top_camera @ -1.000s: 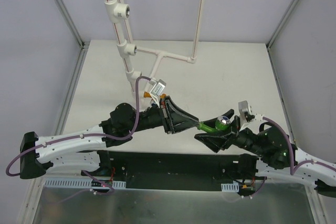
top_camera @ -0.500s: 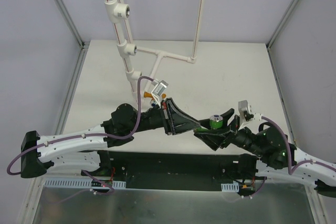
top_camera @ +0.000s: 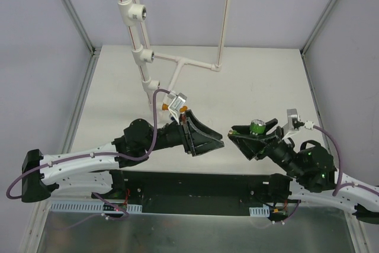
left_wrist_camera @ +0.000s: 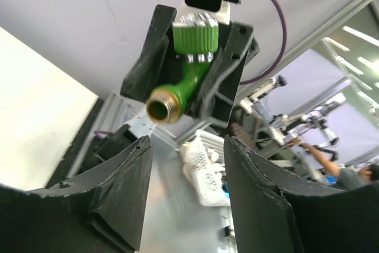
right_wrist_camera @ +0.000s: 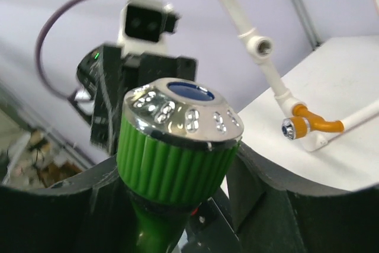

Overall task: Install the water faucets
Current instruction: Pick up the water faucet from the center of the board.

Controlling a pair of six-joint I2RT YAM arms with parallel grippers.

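Left wrist view: the green faucet (left_wrist_camera: 190, 66) is standing with its ribbed knob uppermost, its brass threaded end pointing down toward the left gripper (left_wrist_camera: 186, 173). The right gripper (right_wrist_camera: 172, 202) is clamping the faucet body between partly closed fingers. The left gripper is standing open, holding nothing and clear of the faucet. The orange faucet (right_wrist_camera: 309, 126) is sitting on the white pipe (right_wrist_camera: 266, 69), well beyond. Any marking on the chrome cap is blurring out and cannot be read.
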